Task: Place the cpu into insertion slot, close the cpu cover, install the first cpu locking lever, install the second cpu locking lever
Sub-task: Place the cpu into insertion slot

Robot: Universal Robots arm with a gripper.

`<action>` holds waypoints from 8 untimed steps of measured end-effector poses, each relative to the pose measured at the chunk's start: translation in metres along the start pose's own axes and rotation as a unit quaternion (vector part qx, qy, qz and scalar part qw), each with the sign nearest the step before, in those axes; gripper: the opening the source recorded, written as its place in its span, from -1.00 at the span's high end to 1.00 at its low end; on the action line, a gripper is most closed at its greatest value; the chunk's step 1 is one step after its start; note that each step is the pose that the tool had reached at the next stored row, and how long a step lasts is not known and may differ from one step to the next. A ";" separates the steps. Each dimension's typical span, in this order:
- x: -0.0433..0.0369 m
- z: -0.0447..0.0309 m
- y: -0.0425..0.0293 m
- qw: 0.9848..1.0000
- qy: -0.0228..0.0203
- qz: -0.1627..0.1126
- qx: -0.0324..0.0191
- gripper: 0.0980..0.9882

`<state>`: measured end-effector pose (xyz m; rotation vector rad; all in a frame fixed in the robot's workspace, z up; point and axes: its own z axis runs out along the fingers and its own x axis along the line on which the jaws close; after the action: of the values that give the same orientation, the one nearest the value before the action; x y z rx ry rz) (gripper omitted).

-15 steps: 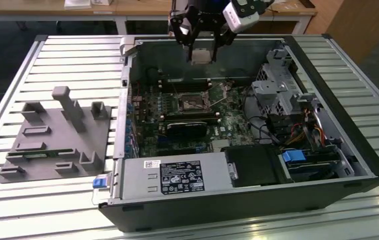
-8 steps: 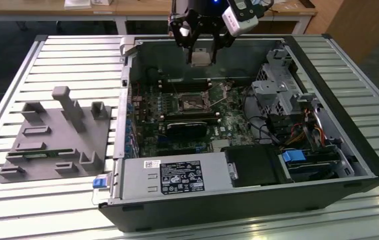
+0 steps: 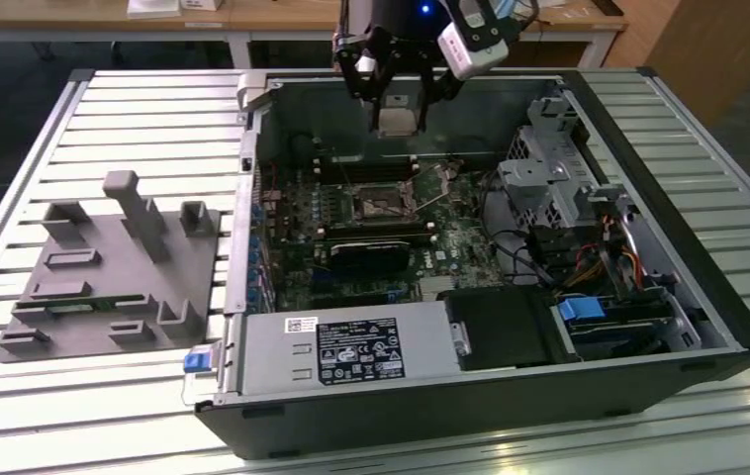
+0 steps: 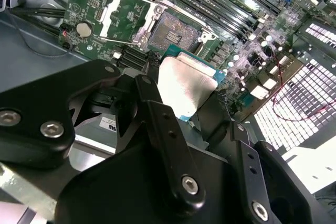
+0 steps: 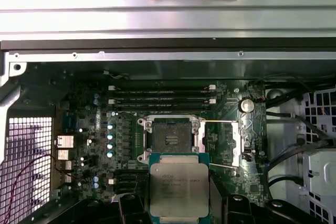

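Note:
My gripper (image 3: 398, 111) hangs over the open computer case, shut on the cpu (image 3: 398, 122), a flat square chip with a dull silver top. In both wrist views the cpu (image 5: 178, 188) (image 4: 185, 83) sits between my black fingers (image 4: 157, 124), held above the motherboard and a little off to one side of the insertion slot (image 5: 170, 140) (image 4: 171, 34). The slot (image 3: 378, 204) is bare, with its dark pin field showing. The cpu cover (image 5: 239, 141) (image 4: 118, 16), a thin silvery frame, stands swung open beside the slot, and thin wire levers are raised next to it.
The case (image 3: 692, 247) walls surround the board. Long black memory slots (image 5: 163, 95) run beside the socket. A black heatsink block (image 3: 372, 255), a power supply (image 3: 335, 351) and a metal drive cage (image 3: 553, 178) crowd the interior. A grey fixture (image 3: 105, 267) lies on the slatted table at the exterior view's left.

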<state>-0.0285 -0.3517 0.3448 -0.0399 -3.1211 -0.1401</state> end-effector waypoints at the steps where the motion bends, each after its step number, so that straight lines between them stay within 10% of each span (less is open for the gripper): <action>1: 0.0001 0.0007 -0.0001 1.000 0.000 0.000 0.000 0.00; 8: 0.0009 0.0059 -0.0006 1.000 0.000 0.000 0.000 0.00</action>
<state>-0.0295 -0.3517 0.3390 -0.0398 -3.1216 -0.1401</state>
